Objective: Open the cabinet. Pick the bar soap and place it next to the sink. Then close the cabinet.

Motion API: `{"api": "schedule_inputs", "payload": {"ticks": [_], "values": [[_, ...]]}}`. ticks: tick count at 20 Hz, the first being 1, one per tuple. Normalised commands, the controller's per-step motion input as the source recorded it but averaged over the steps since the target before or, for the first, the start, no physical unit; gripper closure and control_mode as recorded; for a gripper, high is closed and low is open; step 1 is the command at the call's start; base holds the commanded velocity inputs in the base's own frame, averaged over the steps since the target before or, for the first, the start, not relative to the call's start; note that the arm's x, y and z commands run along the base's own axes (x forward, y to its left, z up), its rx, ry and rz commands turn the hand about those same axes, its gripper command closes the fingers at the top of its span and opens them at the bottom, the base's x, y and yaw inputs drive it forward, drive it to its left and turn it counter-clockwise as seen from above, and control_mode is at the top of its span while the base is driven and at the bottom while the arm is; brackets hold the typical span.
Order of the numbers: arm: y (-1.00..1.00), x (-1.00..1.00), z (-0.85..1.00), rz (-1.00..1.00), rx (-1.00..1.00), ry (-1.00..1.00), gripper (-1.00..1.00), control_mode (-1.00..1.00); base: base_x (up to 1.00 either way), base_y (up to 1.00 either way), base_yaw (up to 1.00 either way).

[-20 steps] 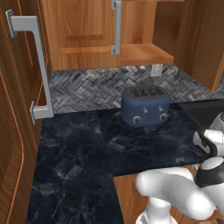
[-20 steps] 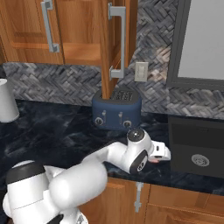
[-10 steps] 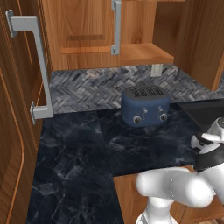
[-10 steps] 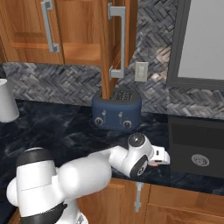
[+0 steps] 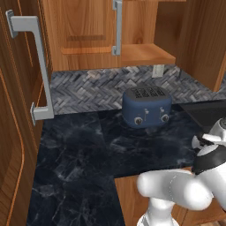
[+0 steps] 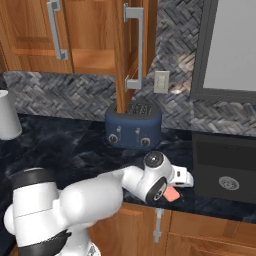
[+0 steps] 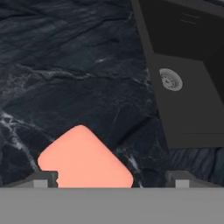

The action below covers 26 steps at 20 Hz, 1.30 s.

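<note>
The gripper (image 6: 176,186) sits low over the front edge of the counter (image 6: 65,145), just left of the sink (image 6: 225,165). In the hand view the soap (image 7: 85,159) lies at the bottom between the two finger tips, one of them (image 7: 43,178) against its left corner, the other standing off to the right with a gap. The gripper no longer clamps the soap.

Change over the last second: the wrist has dropped and moved forward toward the counter's front edge, carrying the soap (image 6: 170,194) down with it, while the toaster (image 6: 133,125) and the cabinet (image 6: 90,35) have stayed put. This suggests the placing step is at or near its end, with the soap close to the marble beside the sink's left rim.

Pose: the arm reaches forward from the base with the elbow folded low, the forearm running along the counter front and the hand pointing down and toward the sink. In the left base view the wrist shows at the right edge.

The cabinet's right door (image 6: 131,45) stands open, edge-on above the toaster; closing it remains.
</note>
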Motion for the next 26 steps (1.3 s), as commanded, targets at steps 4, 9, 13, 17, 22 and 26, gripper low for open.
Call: {"api": "schedule_inputs", "payload": {"ticks": [4,9,13,17,22,26], "values": [[-0.03,-0.14,0.72,0.0,0.02,0.0,-1.0,-1.0,0.0,0.0,0.0],[-0.25,-0.44,0.94,0.0,0.07,0.0,-1.0,-1.0,0.0,0.0,0.0],[-0.39,-0.67,0.9,0.01,0.22,-0.02,-1.0,-1.0,0.0,0.0,0.0],[-0.19,-0.49,1.0,0.05,0.25,-0.11,-1.0,-1.0,0.0,0.0,0.0],[-0.01,-0.16,1.0,0.14,0.2,-0.11,-1.0,-1.0,0.0,0.0,0.0],[0.03,-0.04,0.96,0.25,0.21,-0.13,-1.0,-1.0,0.0,0.0,0.0]]}}
